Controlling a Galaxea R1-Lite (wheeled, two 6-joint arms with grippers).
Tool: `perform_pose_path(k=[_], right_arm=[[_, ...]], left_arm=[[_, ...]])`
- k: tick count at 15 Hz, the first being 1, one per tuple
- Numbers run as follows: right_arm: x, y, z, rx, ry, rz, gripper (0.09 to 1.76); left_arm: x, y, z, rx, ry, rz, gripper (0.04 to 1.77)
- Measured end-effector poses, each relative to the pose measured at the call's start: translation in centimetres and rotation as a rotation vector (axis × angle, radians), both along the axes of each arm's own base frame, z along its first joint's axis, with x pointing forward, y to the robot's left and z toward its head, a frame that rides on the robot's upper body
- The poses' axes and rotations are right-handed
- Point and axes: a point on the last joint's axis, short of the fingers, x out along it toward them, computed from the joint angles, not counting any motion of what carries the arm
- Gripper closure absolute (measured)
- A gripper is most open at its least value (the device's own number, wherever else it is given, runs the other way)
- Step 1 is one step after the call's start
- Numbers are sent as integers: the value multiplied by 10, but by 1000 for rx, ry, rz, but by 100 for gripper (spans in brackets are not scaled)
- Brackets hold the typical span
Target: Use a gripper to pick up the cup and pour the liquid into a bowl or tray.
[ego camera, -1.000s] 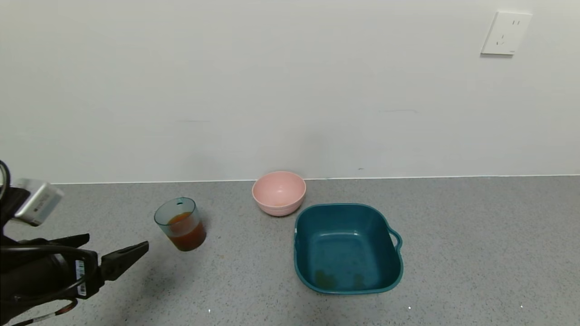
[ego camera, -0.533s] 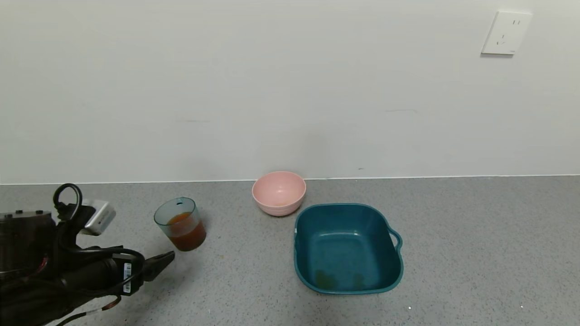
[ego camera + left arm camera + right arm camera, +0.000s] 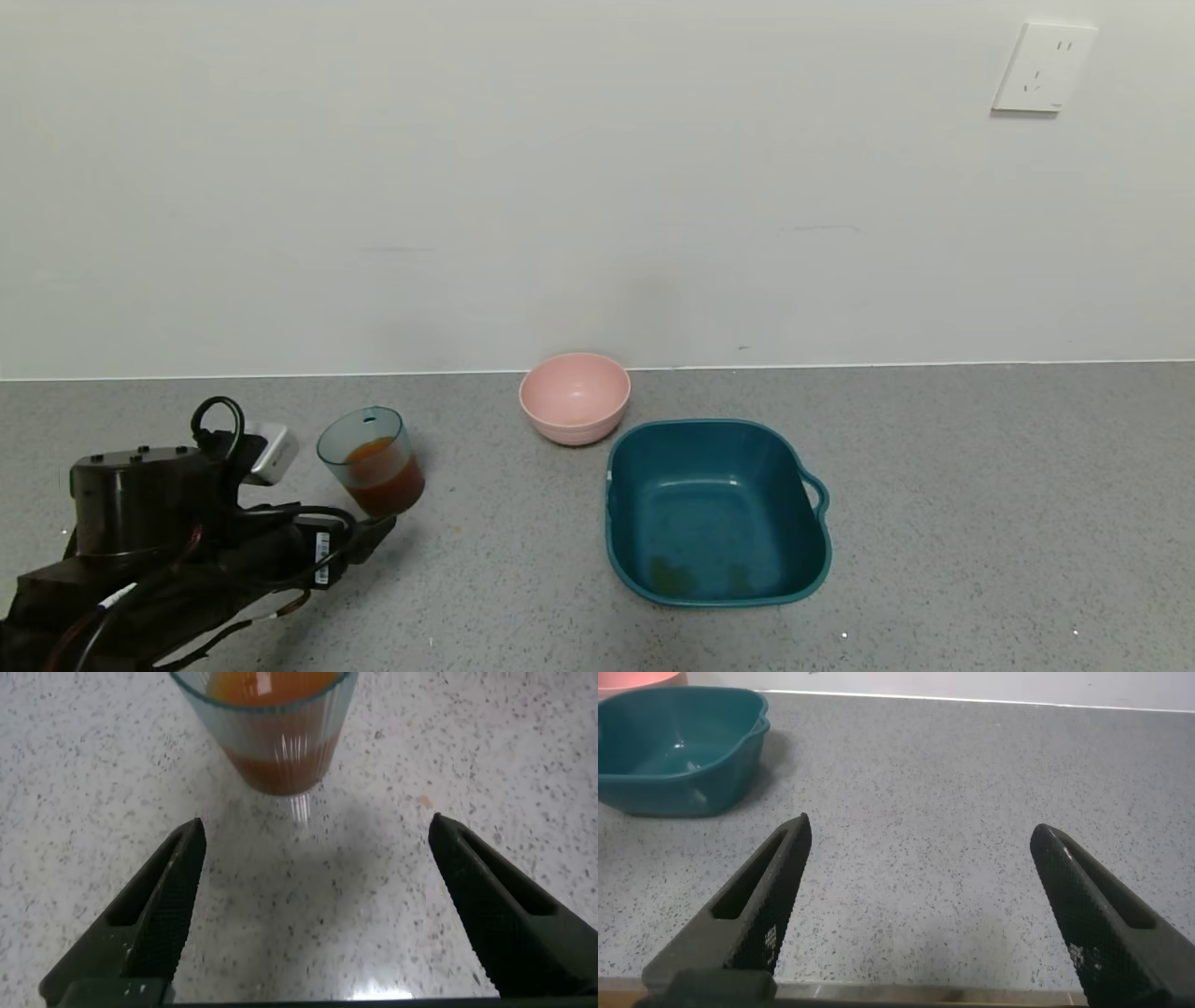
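The translucent blue-grey cup (image 3: 371,459) stands upright on the grey counter, about half full of reddish-brown liquid (image 3: 385,483). My left gripper (image 3: 362,523) is low over the counter just to the cup's near left. In the left wrist view the left gripper (image 3: 318,826) is open, and the cup (image 3: 276,742) with its liquid (image 3: 271,683) stands just beyond the fingertips, not between them. The pale pink bowl (image 3: 574,397) sits near the wall, right of the cup. My right gripper (image 3: 920,831) is open and empty over bare counter, out of the head view.
A square teal tub (image 3: 717,509) with a handle sits to the near right of the pink bowl, close beside it; it also shows in the right wrist view (image 3: 677,751). A wall runs along the counter's back edge, with a socket (image 3: 1043,68) high on the right.
My left arm has moved right across the counter toward the cup, its fingertips now close to the cup's base. The cup, bowl and tub have not moved.
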Motion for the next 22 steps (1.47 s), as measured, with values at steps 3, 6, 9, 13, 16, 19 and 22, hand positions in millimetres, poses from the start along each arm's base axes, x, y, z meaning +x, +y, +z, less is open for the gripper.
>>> perform_pose_path(k=[3,6,9,13,16,19,22], right_arm=[[0,0,0,0,0,0,14],[0,0,0,1,0,0,14],[0,0,0,1,0,0,14],[0,0,0,1,0,0,14],[0,0,0,1,0,0,14],[0,0,0,0,0,0,14],[0,0,0,0,0,0,14]], left_arm=[[10,-1,-11,-5,-42,0,9],[18,-1,-23,1,-82,12,9],[26,0,-33,3,-167,23,9],[29,-1,-55,0,-187,23,9],[30,0,-64,-14,-153,35,9],[35,1,-65,-23,-158,44,9],[43,0,-63,-27,-189,42,9]])
